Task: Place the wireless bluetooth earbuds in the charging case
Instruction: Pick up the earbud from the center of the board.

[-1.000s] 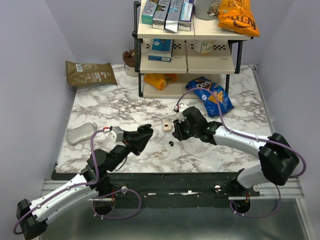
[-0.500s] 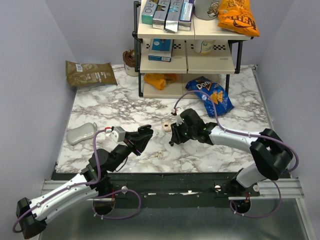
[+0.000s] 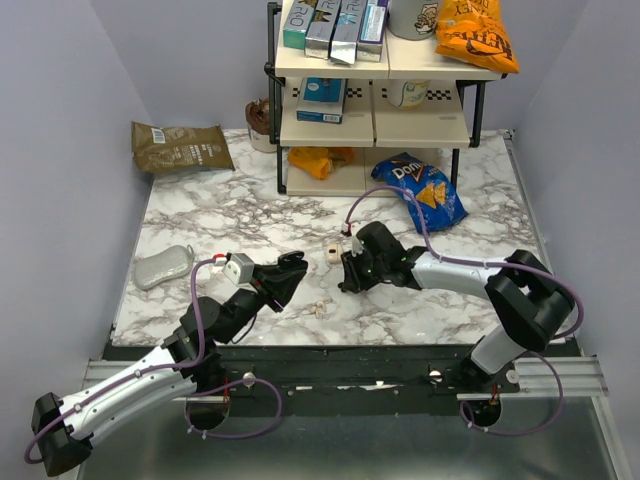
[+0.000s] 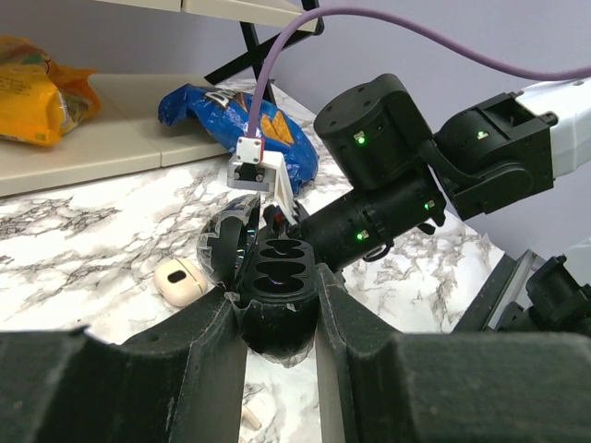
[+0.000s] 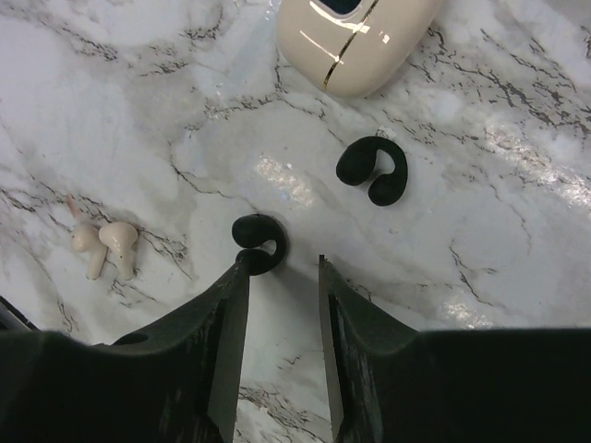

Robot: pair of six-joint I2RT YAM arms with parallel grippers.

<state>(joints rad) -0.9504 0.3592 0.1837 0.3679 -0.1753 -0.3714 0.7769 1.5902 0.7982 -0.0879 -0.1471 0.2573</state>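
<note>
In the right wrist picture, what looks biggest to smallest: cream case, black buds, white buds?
1. Cream case, biggest, though partly cropped.
2. Upper black bud and lower black bud: alike, a tie.
3. White buds, each smallest.

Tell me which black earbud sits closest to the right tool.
The black earbud just ahead of the right tool, nearest the cream pair; the other black earbud lies beside the beige case.
</note>
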